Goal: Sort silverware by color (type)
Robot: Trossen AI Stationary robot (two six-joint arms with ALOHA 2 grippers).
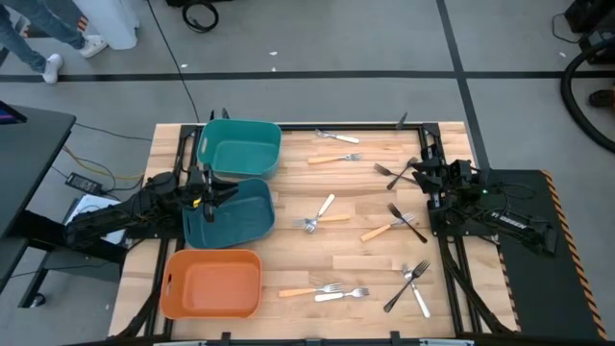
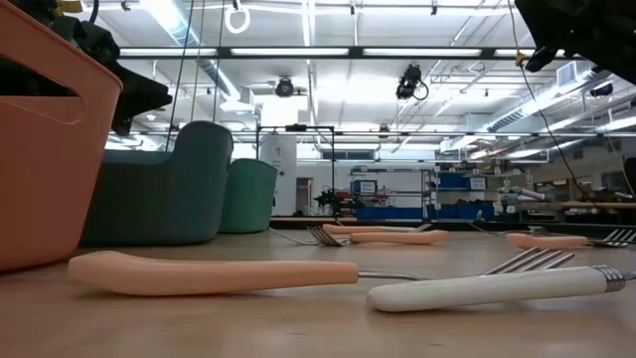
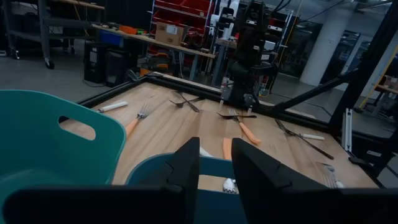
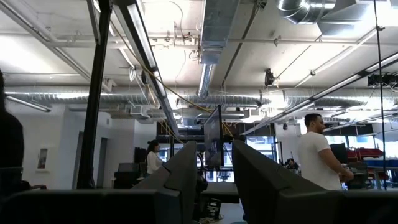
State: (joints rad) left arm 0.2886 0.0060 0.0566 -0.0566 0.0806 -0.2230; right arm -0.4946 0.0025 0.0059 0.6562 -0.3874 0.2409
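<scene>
About a dozen forks (image 1: 323, 218) lie scattered over the middle and right part of the bench (image 1: 346, 259), orange-handled, white-handled and black ones mixed, while the three bins at its left edge, a teal bin (image 1: 240, 147), a dark blue bin (image 1: 231, 213) and an orange bin (image 1: 211, 284), look empty, though their floors are only partly readable from above. Both tools hold nothing: the left tool (image 3: 214, 174) hangs over the blue bin with its jaws a narrow gap apart, and the right tool (image 4: 214, 177) is lifted near the right edge, likewise slightly parted and aimed into the room. The next pick would go best by choosing an isolated fork, such as the orange-handled one near the far edge, and closing across its handle rather than the tines.
</scene>
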